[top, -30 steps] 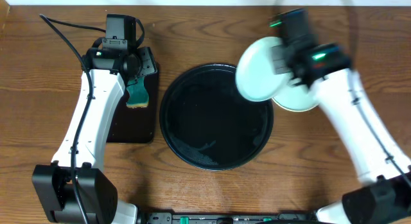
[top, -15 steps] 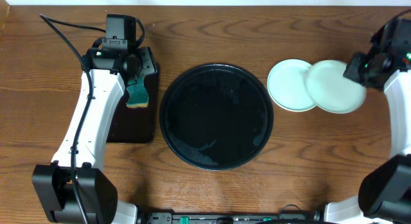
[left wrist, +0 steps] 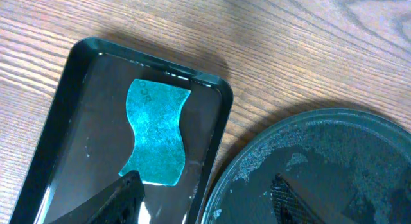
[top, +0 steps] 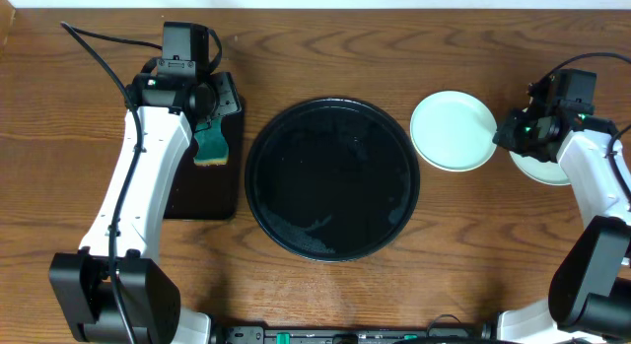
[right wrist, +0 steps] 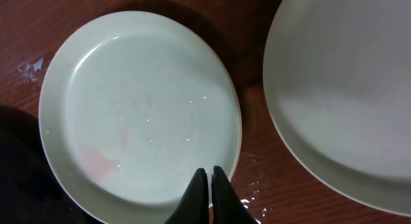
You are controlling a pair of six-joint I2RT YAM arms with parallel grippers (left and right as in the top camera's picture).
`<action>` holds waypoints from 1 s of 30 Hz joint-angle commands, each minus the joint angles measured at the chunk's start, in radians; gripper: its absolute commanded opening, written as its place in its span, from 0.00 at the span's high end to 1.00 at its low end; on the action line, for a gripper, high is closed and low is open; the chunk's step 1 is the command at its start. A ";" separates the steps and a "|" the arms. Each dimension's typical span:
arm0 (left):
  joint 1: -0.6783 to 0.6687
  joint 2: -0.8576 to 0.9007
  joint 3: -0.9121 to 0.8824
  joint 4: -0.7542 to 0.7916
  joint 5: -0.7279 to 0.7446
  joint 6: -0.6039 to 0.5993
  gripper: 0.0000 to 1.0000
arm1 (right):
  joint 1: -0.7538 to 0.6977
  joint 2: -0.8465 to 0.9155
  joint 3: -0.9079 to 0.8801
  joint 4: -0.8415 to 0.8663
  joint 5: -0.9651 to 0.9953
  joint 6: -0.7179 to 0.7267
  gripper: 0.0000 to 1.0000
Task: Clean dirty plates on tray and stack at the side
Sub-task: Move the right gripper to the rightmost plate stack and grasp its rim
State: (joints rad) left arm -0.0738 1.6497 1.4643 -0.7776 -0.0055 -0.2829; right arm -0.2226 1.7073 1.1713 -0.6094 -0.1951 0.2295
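Right gripper (right wrist: 207,184) jaws clenched at the rim of a mint plate (right wrist: 141,102); left gripper (left wrist: 205,197) jaws released near the sponge (left wrist: 156,131).

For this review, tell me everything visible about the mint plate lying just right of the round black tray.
The mint plate is round, shallow and glossy, ceramic-looking, with a broad raised rim. It lies flat and face up on the wooden table, close beside the round black tray and apart from a second plate. Its well shows faint pink smears near one edge. The shut right gripper hangs over its rim; contact is unclear.
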 commanded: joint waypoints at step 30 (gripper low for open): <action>0.000 0.011 -0.009 0.000 -0.002 0.017 0.35 | -0.387 0.075 0.058 -0.082 0.259 -0.010 0.68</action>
State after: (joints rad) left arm -0.0738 1.6497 1.4643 -0.7776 -0.0055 -0.2829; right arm -0.6052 1.7393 1.2125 -0.6918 0.0494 0.2340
